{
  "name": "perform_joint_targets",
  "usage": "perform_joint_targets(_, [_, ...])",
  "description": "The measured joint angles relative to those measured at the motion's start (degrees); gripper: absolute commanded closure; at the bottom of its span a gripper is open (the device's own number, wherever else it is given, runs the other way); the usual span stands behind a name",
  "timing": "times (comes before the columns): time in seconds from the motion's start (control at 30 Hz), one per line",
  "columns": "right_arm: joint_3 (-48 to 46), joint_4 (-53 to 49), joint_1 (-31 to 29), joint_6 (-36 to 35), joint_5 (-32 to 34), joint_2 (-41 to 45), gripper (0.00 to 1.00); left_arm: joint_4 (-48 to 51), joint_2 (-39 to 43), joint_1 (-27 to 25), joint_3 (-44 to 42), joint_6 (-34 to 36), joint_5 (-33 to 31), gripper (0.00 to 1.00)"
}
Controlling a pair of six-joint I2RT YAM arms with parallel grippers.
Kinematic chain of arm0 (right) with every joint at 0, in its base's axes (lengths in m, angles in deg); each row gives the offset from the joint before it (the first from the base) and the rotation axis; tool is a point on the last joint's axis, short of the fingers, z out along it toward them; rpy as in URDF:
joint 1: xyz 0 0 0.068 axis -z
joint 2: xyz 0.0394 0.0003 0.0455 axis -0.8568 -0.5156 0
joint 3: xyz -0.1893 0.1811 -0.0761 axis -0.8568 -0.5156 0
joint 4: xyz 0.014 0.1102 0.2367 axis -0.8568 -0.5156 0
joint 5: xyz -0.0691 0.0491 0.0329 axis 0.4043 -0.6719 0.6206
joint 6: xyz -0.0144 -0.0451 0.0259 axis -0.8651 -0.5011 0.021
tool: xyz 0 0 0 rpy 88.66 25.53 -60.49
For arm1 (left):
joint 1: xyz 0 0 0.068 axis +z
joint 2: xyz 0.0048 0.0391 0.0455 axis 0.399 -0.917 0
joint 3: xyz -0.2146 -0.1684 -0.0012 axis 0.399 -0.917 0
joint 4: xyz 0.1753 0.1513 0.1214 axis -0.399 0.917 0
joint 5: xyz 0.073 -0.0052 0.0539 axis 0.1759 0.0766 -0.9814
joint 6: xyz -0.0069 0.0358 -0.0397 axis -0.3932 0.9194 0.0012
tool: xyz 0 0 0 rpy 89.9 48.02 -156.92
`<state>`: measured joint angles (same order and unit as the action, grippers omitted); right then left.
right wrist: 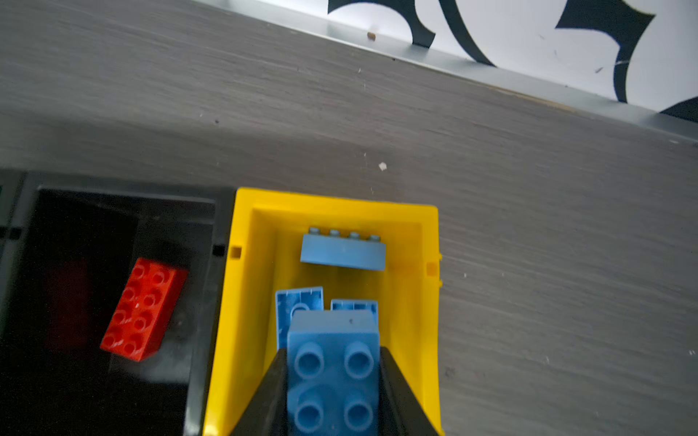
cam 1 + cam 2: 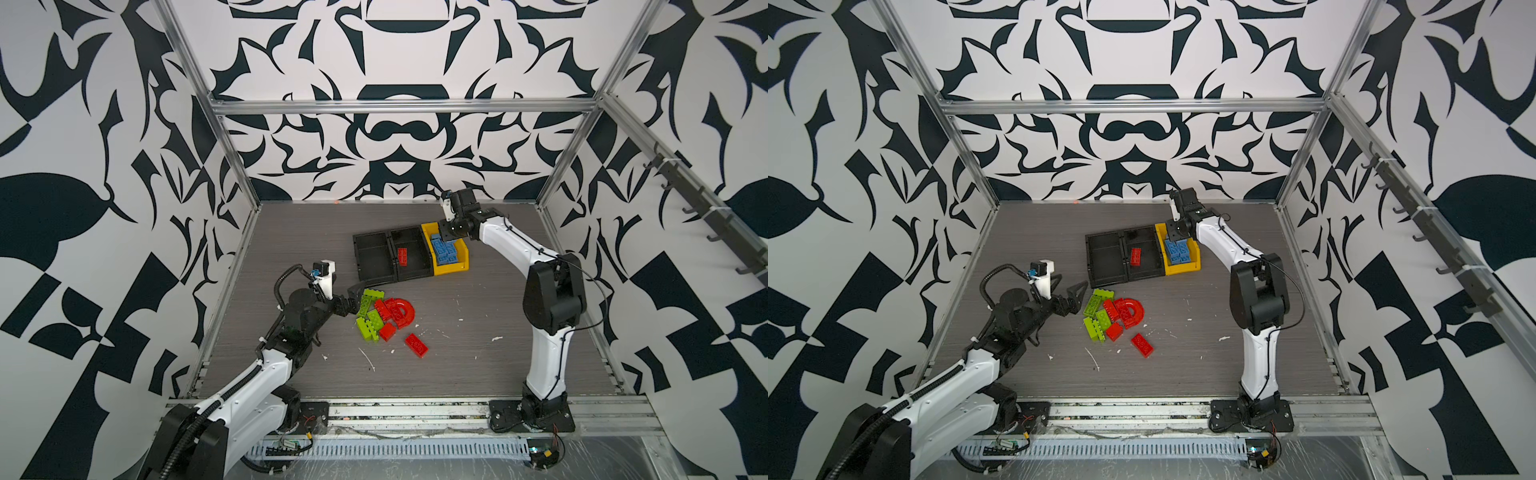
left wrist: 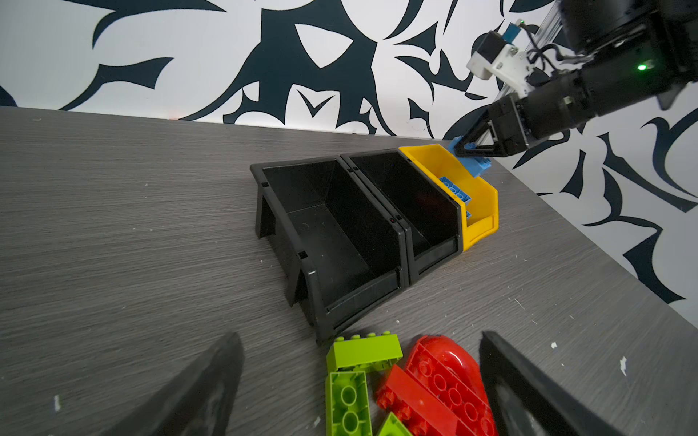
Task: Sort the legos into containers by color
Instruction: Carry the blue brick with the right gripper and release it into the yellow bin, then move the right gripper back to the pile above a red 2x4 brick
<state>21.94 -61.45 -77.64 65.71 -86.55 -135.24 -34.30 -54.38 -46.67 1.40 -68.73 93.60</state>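
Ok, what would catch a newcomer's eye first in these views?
The right gripper clamps a light blue brick above the yellow bin, which holds more blue ones. A jumble of lime green and red bricks lies mid-table, the open left gripper right beside it.

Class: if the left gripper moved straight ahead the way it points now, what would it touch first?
Probably the nearest black bin: the open left gripper points towards it, with the green and red bricks lying below its path. Its height above the table is hard to judge.
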Motion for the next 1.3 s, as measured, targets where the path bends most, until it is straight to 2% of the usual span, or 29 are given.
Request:
perform_joint_targets(0.2, [7.19, -3.74, 0.96, -0.52, -0.20, -5.84, 0.67, 0.00, 0.00, 0.00, 0.00, -0.09, 0.13, 0.00])
perform_joint_targets(0.57, [7.85, -6.67, 1.46, -0.09, -0.20, -8.46, 0.64, -0.24, -0.37, 0.00, 0.00, -0.87, 0.13, 0.00])
perform_joint_targets(0.63, [7.87, -6.71, 1.46, 0.17, -0.22, -8.70, 0.51, -0.26, -0.37, 0.00, 0.00, -0.87, 0.13, 0.00])
perform_joint_targets(0.7, [7.93, -6.82, 1.46, 0.52, -0.28, -8.74, 0.43, -0.26, -0.37, 0.00, 0.00, -0.90, 0.13, 0.00])
perform_joint_targets(0.77, [8.20, -6.95, 1.46, 0.59, -0.42, -8.72, 0.40, -0.26, -0.37, 0.00, 0.00, -0.92, 0.13, 0.00])
perform_joint_targets(0.9, [8.24, -7.13, 1.46, 0.83, -1.05, -8.02, 0.40, -0.26, -0.35, 0.00, 0.00, -0.90, 0.11, 0.00])
perform_joint_targets(1.0, [4.63, -6.16, 1.33, 1.16, -2.47, -3.91, 0.40, -0.24, -0.24, 0.00, 0.00, -0.90, 0.11, 0.00])
perform_joint_targets(1.13, [-4.72, -3.63, 0.90, 1.66, -5.42, 7.50, 0.40, -0.26, -0.13, 0.00, 0.00, -0.90, 0.11, 0.00])
perform_joint_targets(1.3, [-24.94, 7.72, -1.11, 5.62, -13.57, 27.74, 0.39, -0.26, -0.13, 0.00, 0.00, -1.01, 0.15, 0.00])
